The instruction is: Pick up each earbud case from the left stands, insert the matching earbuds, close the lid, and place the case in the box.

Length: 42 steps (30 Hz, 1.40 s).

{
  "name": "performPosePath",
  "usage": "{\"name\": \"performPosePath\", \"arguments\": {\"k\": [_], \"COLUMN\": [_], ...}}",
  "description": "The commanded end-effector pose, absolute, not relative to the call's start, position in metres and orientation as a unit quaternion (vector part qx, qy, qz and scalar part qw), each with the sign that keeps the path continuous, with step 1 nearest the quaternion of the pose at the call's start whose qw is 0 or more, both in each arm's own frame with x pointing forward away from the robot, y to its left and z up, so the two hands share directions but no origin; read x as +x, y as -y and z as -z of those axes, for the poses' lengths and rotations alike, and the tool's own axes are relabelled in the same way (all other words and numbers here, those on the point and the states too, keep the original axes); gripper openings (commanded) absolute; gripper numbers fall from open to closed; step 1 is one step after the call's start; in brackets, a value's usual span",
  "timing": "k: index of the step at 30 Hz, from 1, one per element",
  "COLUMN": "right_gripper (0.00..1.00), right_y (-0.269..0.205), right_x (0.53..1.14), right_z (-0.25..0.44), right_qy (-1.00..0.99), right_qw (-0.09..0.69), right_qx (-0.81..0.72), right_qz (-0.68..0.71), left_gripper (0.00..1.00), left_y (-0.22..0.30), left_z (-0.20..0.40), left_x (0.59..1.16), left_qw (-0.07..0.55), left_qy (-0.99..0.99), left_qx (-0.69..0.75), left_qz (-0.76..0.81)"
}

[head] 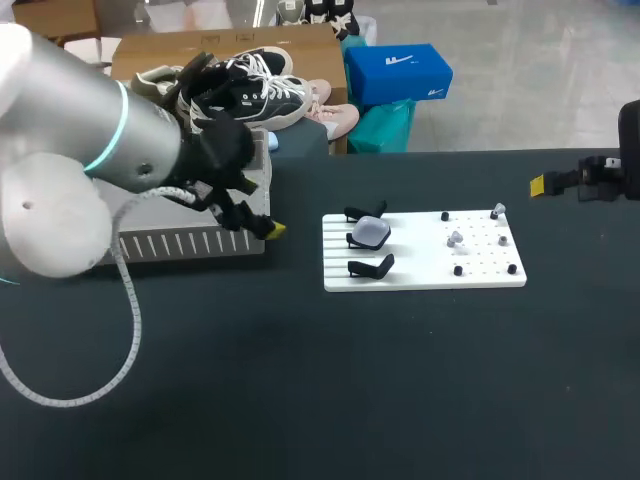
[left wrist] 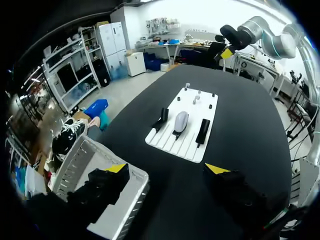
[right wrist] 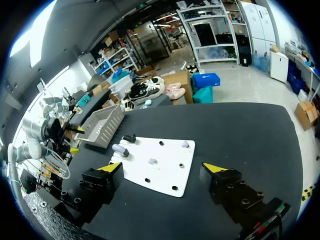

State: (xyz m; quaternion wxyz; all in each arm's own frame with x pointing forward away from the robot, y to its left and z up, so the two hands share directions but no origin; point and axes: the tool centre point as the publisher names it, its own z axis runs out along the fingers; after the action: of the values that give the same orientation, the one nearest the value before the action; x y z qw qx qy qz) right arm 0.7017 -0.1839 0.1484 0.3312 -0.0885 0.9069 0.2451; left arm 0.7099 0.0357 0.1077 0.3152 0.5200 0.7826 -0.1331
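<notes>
Bulky grey-white left arm (head: 90, 150) fills head view's far left corner and hides most of grey slatted plastic box (head: 190, 243). Left gripper (left wrist: 166, 168): own wrist cam shows fingers spread wide, one over box rim, other over black table (left wrist: 250, 125); head view shows both yellow tips, one partly hidden. Pale rounded earbud case (head: 371, 232) sits on middle of 3 black stands (head: 370, 266) on white slotted board (head: 420, 272). Small earbuds (head: 455, 239) on pegs, board's right half. Right gripper (right wrist: 161, 167): fingers spread, nothing btwn, board ahead; head view has it at table's far right, well apart from board.
</notes>
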Motion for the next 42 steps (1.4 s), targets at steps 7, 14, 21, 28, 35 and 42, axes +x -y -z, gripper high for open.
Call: {"name": "performPosePath", "arguments": {"k": [7, 14, 21, 28, 35, 42], "right_gripper": [1.00, 1.00, 1.00, 1.00, 1.00, 1.00], "right_y": [0.185, 0.185, 0.185, 0.185, 0.185, 0.185], "right_x": [0.702, 0.702, 0.702, 0.702, 0.702, 0.702], "right_z": [-0.148, -0.148, -0.148, -0.148, -0.148, -0.148], "right_qy": [-0.907, -0.907, -0.907, -0.907, -0.907, -0.907], "right_qw": [0.331, 0.331, 0.331, 0.331, 0.331, 0.331], "right_qx": [-0.090, -0.090, -0.090, -0.090, -0.090, -0.090], "right_qz": [-0.247, -0.247, -0.247, -0.247, -0.247, -0.247], "left_gripper": [1.00, 1.00, 1.00, 1.00, 1.00, 1.00], "left_y": [-0.016, -0.014, -0.009, 0.000, 0.005, 0.014], "left_z": [-0.091, -0.085, -0.079, -0.073, -0.074, -0.069], "left_x": [0.720, 0.731, 0.739, 0.744, 0.750, 0.752], "left_qw": [0.323, 0.326, 0.341, 0.357, 0.370, 0.371], "left_qy": [-0.728, -0.689, -0.662, -0.639, -0.630, -0.628], "left_qx": [0.584, 0.611, 0.621, 0.620, 0.611, 0.604], "left_qz": [0.159, 0.212, 0.245, 0.281, 0.306, 0.322]}}
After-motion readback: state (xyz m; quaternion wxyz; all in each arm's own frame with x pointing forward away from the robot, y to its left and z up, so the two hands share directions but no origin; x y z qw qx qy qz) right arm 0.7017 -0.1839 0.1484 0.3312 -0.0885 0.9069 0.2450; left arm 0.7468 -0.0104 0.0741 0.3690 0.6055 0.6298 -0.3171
